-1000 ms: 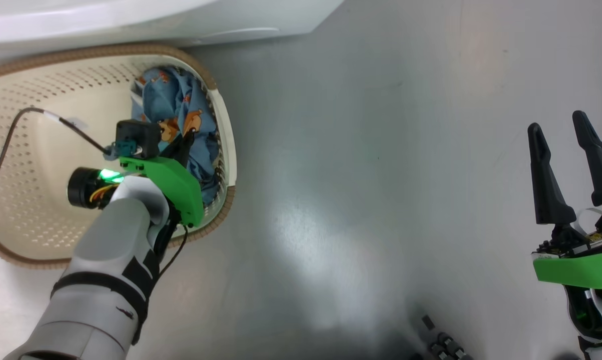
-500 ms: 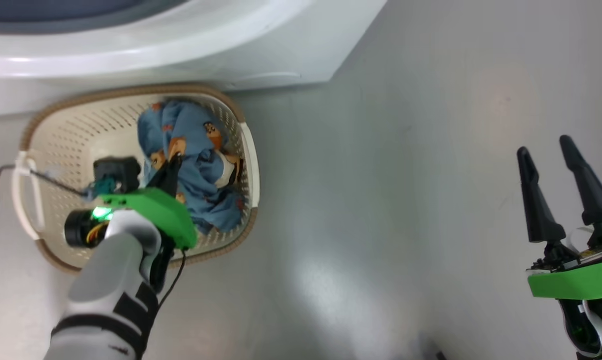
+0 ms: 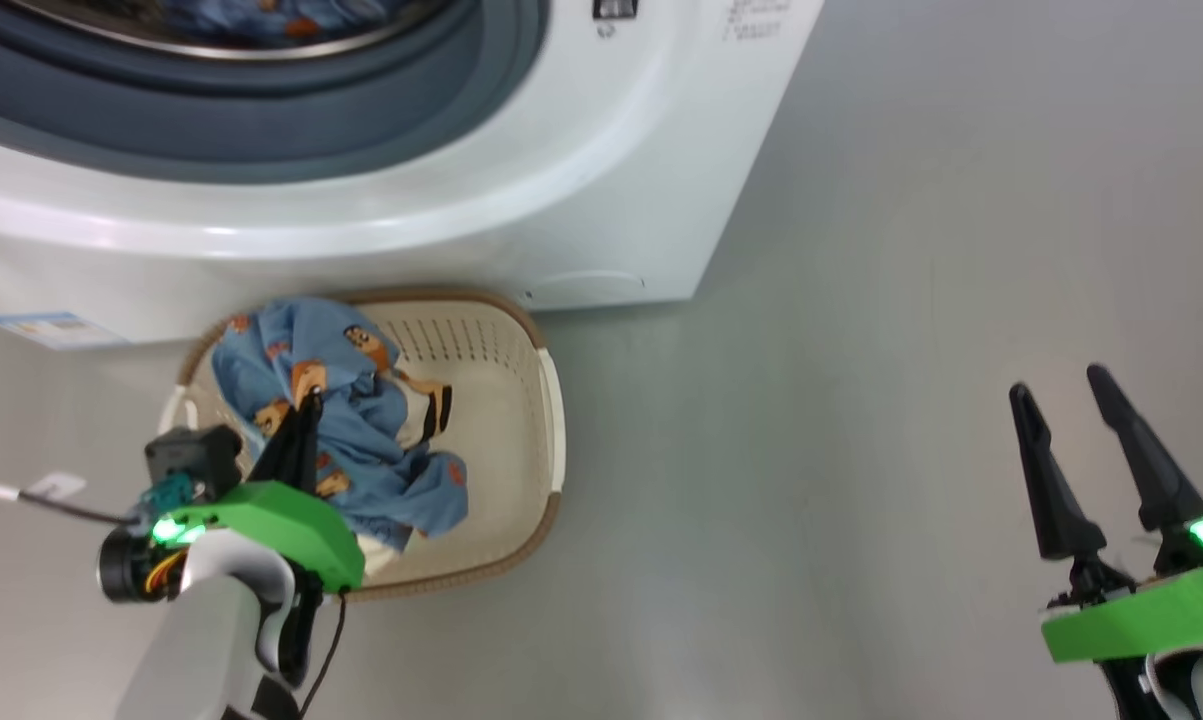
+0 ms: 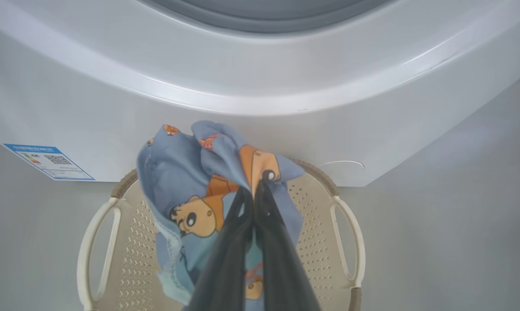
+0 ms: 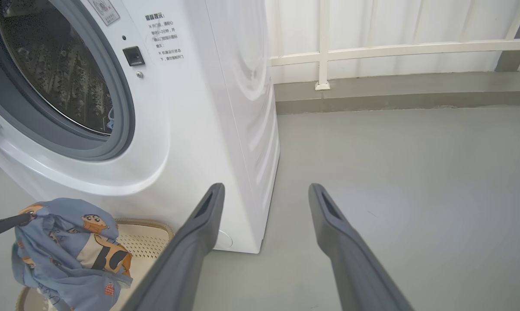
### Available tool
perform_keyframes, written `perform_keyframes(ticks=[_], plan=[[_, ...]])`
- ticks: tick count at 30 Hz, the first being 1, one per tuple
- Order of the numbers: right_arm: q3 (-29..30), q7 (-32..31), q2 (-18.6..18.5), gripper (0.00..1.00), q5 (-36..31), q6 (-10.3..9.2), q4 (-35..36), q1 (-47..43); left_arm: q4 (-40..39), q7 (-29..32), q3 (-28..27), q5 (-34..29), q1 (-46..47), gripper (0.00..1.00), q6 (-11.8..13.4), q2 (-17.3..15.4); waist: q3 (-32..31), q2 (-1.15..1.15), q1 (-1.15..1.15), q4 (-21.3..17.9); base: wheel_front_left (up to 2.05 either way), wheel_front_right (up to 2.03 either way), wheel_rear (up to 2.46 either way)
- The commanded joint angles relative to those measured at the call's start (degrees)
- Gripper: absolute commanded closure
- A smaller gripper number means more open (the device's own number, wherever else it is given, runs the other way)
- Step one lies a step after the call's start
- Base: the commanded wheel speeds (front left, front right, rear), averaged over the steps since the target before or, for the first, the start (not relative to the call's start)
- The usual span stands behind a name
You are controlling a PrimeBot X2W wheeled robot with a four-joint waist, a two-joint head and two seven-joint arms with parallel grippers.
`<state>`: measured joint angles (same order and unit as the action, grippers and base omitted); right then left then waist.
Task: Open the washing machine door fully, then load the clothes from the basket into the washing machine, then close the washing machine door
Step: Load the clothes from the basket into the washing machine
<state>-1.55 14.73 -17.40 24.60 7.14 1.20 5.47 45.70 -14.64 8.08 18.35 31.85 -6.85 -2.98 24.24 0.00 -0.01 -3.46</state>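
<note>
The white washing machine (image 3: 601, 200) stands with its round opening uncovered, and blue fabric lies in the steel drum (image 5: 56, 65). The washing machine door is out of view. On the floor against the washer's front sits the cream basket (image 3: 521, 400). My left gripper (image 3: 306, 408) is shut on the clothes (image 3: 361, 440), a light blue cartoon-print garment. The garment hangs bunched above the basket (image 4: 346, 224), with the fingertips of my left gripper (image 4: 253, 190) pinching a fold of the clothes (image 4: 177, 172). My right gripper (image 3: 1059, 385) is open with nothing between its fingers, far to the right over the floor.
Grey floor (image 3: 861, 350) stretches free to the right of the washer. A blue label (image 4: 48, 162) is stuck low on the washer's front. In the right wrist view a white railing (image 5: 372, 47) and a low kerb run behind the washer.
The head camera has tilted up, bringing the washer's opening into view. My left gripper, shut on the garment, has lifted it higher. The right gripper stays open.
</note>
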Motion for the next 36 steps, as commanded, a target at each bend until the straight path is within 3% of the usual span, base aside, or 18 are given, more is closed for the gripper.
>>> perform_keyframes(ticks=[1,5,21,36], plan=[[-1.3,0.3,-0.6,0.00,-0.3,0.35,0.9,-1.8,-1.5,-0.4,-1.8,-0.5,-1.1,1.00,-0.2,-1.6,-4.3,0.00,0.01,1.8,0.00,0.00,0.00],[-1.2,0.3,-0.4,0.00,-0.3,0.35,0.0,-3.6,-8.2,-0.4,-5.0,-3.5,-6.0,1.00,-0.5,-1.5,-7.5,0.00,0.01,2.3,0.00,0.00,0.00],[2.1,0.3,0.4,0.00,-0.7,0.35,-1.2,-10.5,-30.4,-0.4,-8.3,-9.0,-22.4,1.00,-0.6,-2.3,-15.8,0.00,0.01,2.5,0.00,0.00,0.00],[3.3,0.3,1.1,0.00,-1.0,0.35,-1.0,-14.0,-46.7,-0.4,-14.3,-7.9,-39.2,1.00,-0.1,0.0,-18.9,0.00,0.01,1.0,0.00,0.00,0.00]])
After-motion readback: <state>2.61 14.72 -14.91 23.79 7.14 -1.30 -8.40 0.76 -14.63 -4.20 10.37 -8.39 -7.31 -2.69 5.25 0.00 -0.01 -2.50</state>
